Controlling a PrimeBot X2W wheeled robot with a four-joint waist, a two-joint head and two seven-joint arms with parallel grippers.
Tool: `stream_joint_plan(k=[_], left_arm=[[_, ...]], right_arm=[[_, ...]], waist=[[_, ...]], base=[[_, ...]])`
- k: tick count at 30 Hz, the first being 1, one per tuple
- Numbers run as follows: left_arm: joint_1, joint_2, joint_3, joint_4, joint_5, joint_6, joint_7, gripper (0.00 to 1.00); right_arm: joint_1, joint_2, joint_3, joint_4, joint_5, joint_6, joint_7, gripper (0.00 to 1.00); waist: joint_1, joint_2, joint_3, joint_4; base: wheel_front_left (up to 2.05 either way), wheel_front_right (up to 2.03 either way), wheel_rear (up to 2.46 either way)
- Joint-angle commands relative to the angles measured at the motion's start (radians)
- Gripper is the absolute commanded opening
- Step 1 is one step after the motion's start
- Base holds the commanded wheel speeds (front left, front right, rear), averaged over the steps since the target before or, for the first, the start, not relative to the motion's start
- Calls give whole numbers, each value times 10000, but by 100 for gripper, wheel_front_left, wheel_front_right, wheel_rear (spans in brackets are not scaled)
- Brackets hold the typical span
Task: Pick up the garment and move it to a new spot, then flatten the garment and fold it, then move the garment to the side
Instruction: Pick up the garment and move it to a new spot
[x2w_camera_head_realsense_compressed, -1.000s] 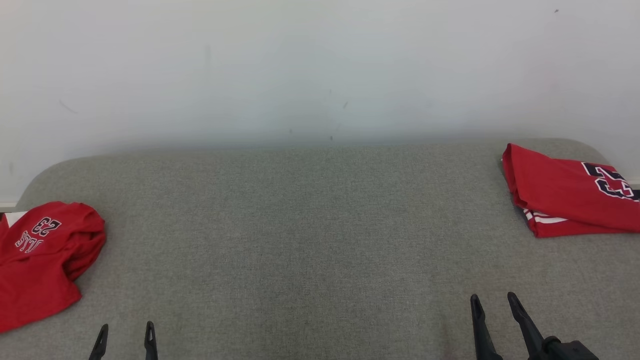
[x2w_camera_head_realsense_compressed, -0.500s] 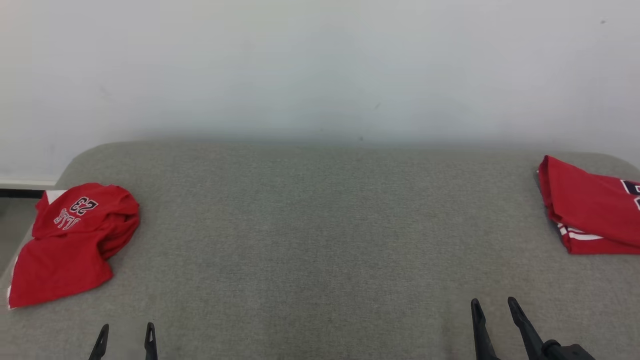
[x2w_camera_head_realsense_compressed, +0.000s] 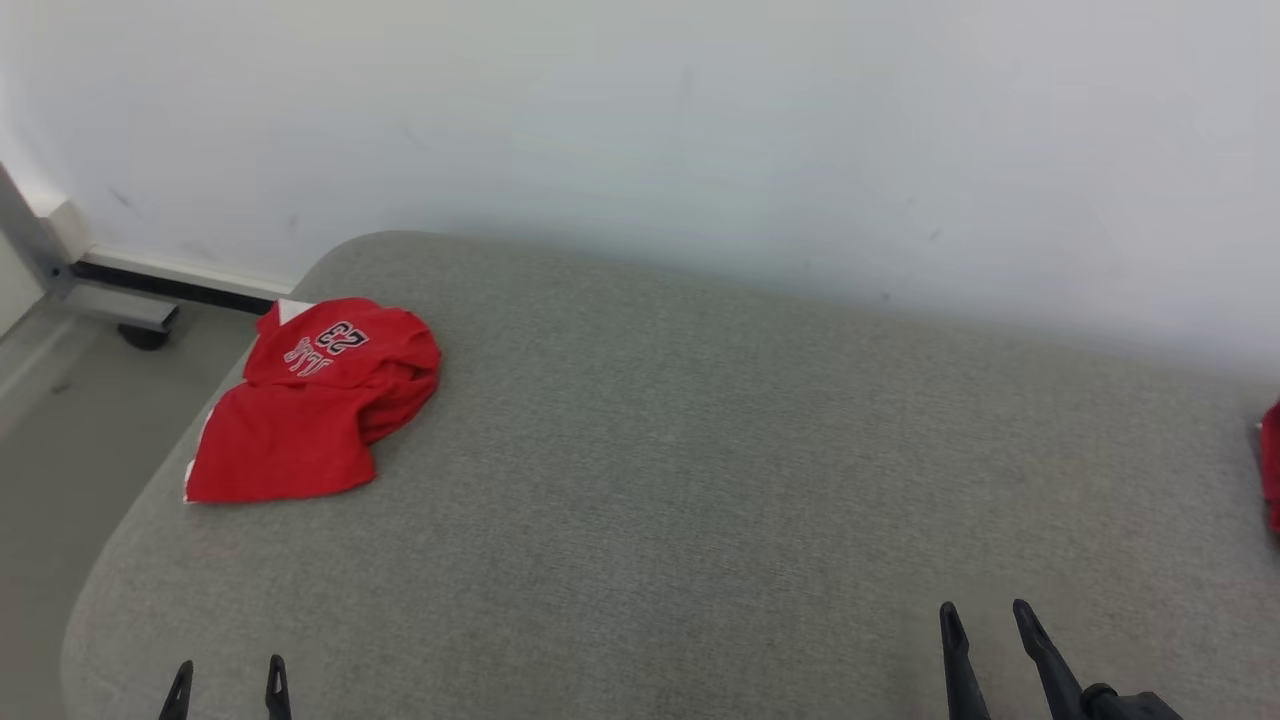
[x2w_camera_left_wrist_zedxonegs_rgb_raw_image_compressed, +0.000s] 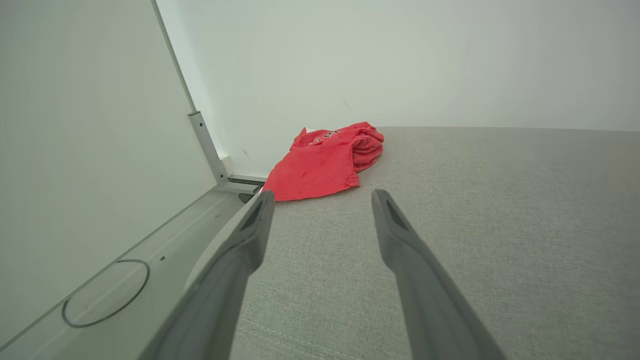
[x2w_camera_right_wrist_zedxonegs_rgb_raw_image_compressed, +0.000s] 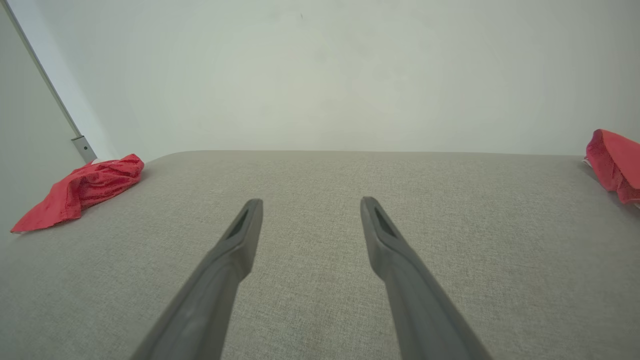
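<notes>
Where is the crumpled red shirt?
In the head view the crumpled red shirt lies at the far left corner of the grey cushion, near the wall, well ahead of the left gripper.

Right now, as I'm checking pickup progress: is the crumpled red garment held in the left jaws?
No, the left gripper has its jaws open and empty, short of the red garment lying on the grey cushion.

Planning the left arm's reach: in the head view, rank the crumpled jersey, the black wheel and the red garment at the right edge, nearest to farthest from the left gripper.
1. The jersey, ahead of the left gripper, at the table's left end.
2. The wheel, beyond the jersey, on the floor.
3. The red garment, far right edge.
</notes>
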Motion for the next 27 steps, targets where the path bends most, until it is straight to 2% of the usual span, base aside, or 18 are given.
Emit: stream_joint_plan(k=[1, 9, 17, 27], left_arm=[[61, 33, 23, 18, -46, 21, -31, 100], [62, 139, 190, 9, -152, 140, -31, 100], [204, 9, 366, -225, -284, 341, -31, 100], [-275, -54, 392, -166, -433, 350, -31, 100]], right_arm=[[-18, 50, -9, 16, 19, -26, 0, 100], [-81, 90, 120, 69, 48, -26, 1, 100], [-382, -24, 314, 128, 3, -26, 1, 100], [-518, -157, 337, 100, 99, -26, 1, 100]], waist=[[-1, 0, 23, 785], [-1, 0, 94, 1686], [-1, 0, 322, 1812], [-1, 0, 513, 1734]], base=[[0, 0, 0], [0, 0, 0], [0, 0, 0], [0, 0, 0]])
